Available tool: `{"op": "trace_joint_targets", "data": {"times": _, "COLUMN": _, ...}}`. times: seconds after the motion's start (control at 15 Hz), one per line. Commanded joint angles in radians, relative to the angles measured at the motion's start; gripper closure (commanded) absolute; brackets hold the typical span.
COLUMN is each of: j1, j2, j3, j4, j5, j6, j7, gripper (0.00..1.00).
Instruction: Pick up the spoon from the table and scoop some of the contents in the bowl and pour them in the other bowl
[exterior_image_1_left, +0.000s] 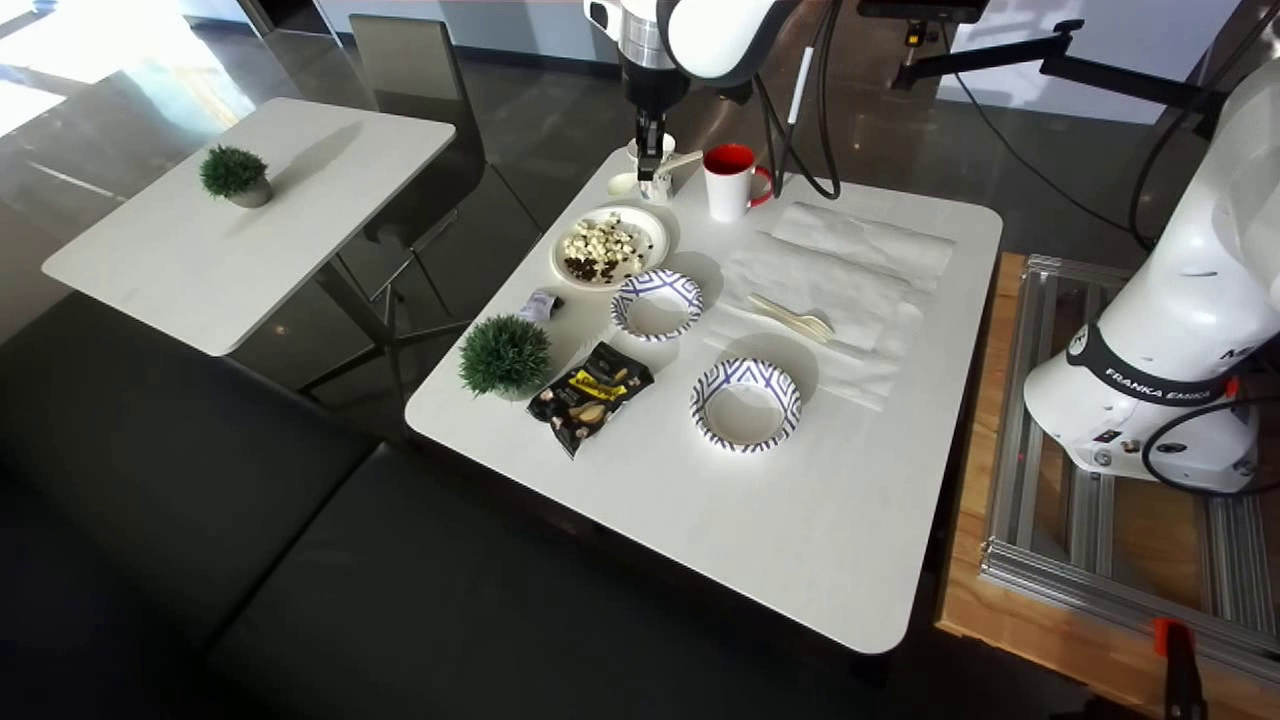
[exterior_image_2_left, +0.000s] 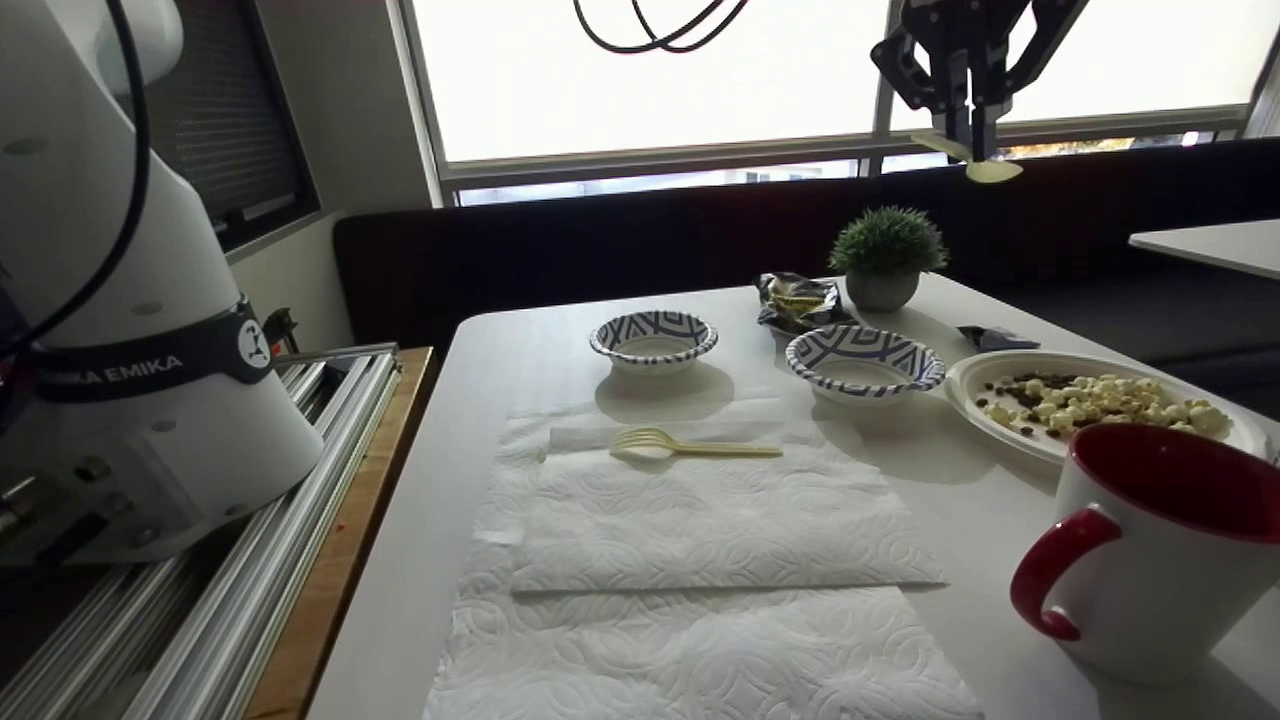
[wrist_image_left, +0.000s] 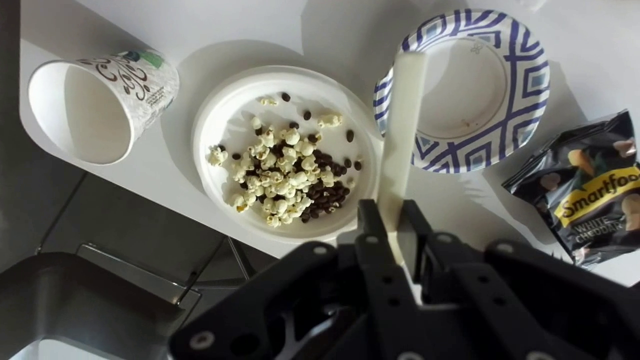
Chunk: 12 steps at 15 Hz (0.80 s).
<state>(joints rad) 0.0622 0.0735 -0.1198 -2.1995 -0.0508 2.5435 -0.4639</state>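
Pincer (wrist_image_left: 391, 214) is gripping the spoon (wrist_image_left: 401, 137), popcorn bowl (wrist_image_left: 322, 95) lying below (wrist view: left of the spoon's long axis).

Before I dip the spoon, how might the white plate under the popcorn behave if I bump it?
The white plate would probably slide rather than tip, being broad and shallow. Its thin-looking rim suggests disposable ware, likely light and slightly bendable. Loose popcorn and dark bits on it could scatter.

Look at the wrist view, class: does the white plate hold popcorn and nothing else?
No, small dark brown pieces lie among and beside the popcorn on the white plate.
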Motion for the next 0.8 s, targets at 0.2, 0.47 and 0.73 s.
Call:
{"op": "trace_joint_targets", "data": {"times": 0.2, "j1": -0.092, "j2": 0.157, "j3": 0.075, "j4": 0.112, "j5": 0.059, "j6": 0.006, "j7": -0.013, "gripper": 0.97}}
{"op": "trace_joint_targets", "data": {"times": 0.47, "j1": -0.134, "j2": 0.243, "j3": 0.111, "j4": 0.16, "j5": 0.113, "j6": 0.036, "j7": 0.005, "gripper": 0.97}}
{"op": "trace_joint_targets", "data": {"times": 0.73, "j1": -0.161, "j2": 0.321, "j3": 0.132, "j4": 0.203, "j5": 0.117, "j6": 0.073, "j7": 0.028, "gripper": 0.97}}
